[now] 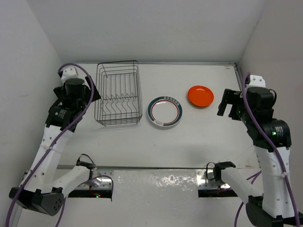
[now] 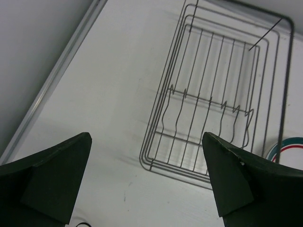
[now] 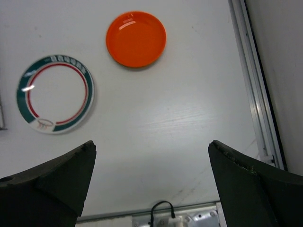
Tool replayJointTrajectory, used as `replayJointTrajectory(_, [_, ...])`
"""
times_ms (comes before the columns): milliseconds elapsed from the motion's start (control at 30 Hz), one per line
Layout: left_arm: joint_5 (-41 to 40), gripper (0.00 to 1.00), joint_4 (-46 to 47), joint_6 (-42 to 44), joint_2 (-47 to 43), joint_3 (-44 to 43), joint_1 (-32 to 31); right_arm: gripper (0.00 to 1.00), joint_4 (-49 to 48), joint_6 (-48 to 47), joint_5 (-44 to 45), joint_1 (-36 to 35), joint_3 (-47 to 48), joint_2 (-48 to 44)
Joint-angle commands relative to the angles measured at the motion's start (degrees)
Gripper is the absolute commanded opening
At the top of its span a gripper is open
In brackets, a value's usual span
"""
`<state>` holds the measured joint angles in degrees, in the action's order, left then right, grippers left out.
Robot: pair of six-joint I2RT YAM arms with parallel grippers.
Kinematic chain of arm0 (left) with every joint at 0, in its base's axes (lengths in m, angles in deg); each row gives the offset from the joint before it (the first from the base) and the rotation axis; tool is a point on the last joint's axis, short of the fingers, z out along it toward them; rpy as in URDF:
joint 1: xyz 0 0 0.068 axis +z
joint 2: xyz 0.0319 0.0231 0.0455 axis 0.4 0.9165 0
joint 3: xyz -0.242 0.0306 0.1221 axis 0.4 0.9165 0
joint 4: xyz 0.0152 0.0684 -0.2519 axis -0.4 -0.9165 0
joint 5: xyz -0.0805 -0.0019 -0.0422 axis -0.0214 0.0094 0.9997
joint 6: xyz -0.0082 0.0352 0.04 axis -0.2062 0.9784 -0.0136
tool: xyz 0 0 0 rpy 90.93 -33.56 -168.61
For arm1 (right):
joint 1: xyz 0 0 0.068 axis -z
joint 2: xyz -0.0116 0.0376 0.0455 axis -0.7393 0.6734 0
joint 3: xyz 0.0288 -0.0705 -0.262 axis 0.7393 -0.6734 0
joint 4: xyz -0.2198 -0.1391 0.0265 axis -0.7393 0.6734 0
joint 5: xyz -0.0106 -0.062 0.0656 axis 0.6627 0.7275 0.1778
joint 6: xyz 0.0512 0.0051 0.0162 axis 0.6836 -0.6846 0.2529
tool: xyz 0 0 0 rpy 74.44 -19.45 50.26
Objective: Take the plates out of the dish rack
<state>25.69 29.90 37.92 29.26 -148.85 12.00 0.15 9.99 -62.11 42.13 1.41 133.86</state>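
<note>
The dark wire dish rack (image 1: 118, 93) stands at the back left of the table with no plate in it; it also shows in the left wrist view (image 2: 222, 99). The white plate with the teal-and-red rim (image 1: 164, 112) lies flat on the table right of the rack, also in the right wrist view (image 3: 55, 93). The small orange plate (image 1: 200, 96) lies flat further right, also in the right wrist view (image 3: 136, 39). My left gripper (image 1: 90, 94) hovers left of the rack, open and empty. My right gripper (image 1: 228, 105) hovers right of the orange plate, open and empty. No yellow or red-motif plate is in view.
Grey walls close the table on the left, back and right. A metal rail (image 3: 253, 90) runs along the right edge and another (image 2: 57, 75) along the left. A foil-covered strip (image 1: 156, 182) lies at the near edge between the arm bases.
</note>
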Motion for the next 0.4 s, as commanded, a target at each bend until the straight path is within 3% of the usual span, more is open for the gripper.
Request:
replayJointTrajectory(0, [-2.03,1.0,0.19,-1.29,-1.88,4.18,-0.2,0.99,2.72,-2.47,6.5,-2.01,-4.02,-1.49])
replayJointTrajectory(367, [-5.63,1.0,-0.52,-0.15,-4.0,8.94,-2.93,0.99,1.23,-6.08,10.91,-3.42,-12.12,-5.28])
